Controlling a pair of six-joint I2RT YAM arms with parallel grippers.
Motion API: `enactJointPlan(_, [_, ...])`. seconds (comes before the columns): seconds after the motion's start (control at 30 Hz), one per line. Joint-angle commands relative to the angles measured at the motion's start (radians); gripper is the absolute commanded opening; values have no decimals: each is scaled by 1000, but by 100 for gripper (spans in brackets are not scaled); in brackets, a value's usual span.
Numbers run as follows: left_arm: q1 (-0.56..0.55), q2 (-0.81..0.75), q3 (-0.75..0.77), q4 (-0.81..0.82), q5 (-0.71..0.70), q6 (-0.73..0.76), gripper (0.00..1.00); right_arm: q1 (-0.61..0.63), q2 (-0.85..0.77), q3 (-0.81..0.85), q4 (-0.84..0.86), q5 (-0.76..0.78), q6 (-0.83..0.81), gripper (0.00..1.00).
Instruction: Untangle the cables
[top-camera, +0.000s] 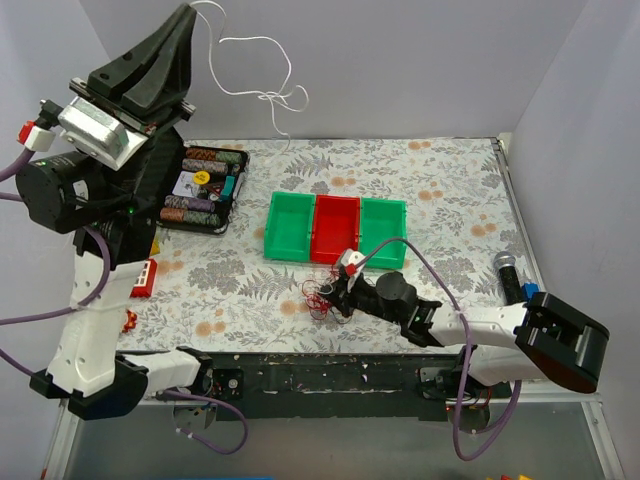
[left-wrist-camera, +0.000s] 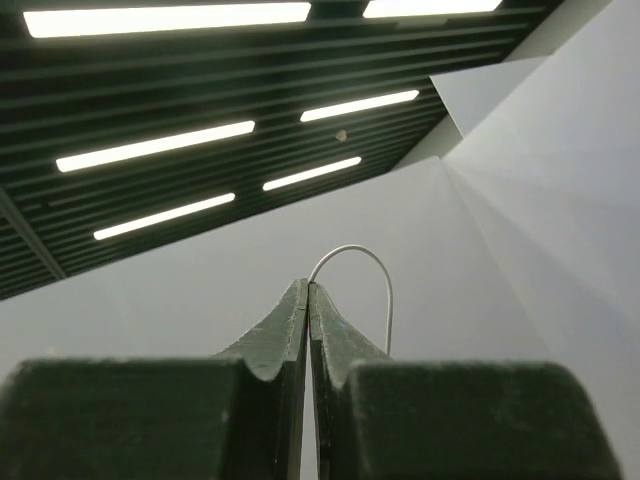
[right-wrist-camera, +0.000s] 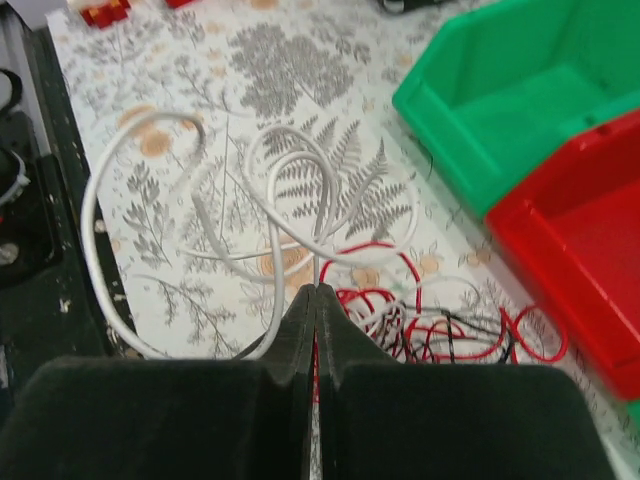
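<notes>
Floral tabletop (top-camera: 450, 200) | left gripper (left-wrist-camera: 308, 288) pinches white cable (left-wrist-camera: 389, 310) aloft | right gripper (right-wrist-camera: 316, 290) clamps pale strand (right-wrist-camera: 318, 255) by red tangle (right-wrist-camera: 440, 330) (lift slowly)

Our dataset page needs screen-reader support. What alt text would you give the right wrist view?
The right gripper, fingers pressed shut, seems to pinch a looping white cable on a floral tablecloth. Just right of the tips lies a tangle of thin red and black wires; a green bin and a red bin sit side by side at upper right.
</notes>
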Motion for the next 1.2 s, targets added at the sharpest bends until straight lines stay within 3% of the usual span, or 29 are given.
enactJointPlan(0.0, [-2,38,68,92,-69,74,0,10,-53,-38,-90,52,33,1])
enactJointPlan(0.17, [-2,-6,-82,60,-70,56,0,10,-171,-41,-128,111,19,1])
enactJointPlan(0.4, [-4,-120,-509,52,-137,73,0,10,-296,79,-205,130,-30,1])
enactJointPlan(0.57, [-2,-108,-721,82,-214,119,0,11,-371,117,-234,137,-38,1])
enactJointPlan(0.8, [-2,-42,-902,171,-238,143,0,11,-438,122,-251,144,-24,1])
enactJointPlan(1.0, [-2,36,-1057,308,-257,258,0,11,-483,133,-267,156,-32,1])
enactJointPlan(1.17, [-2,136,-1087,329,-266,281,0,10,-491,163,-293,151,-43,1])
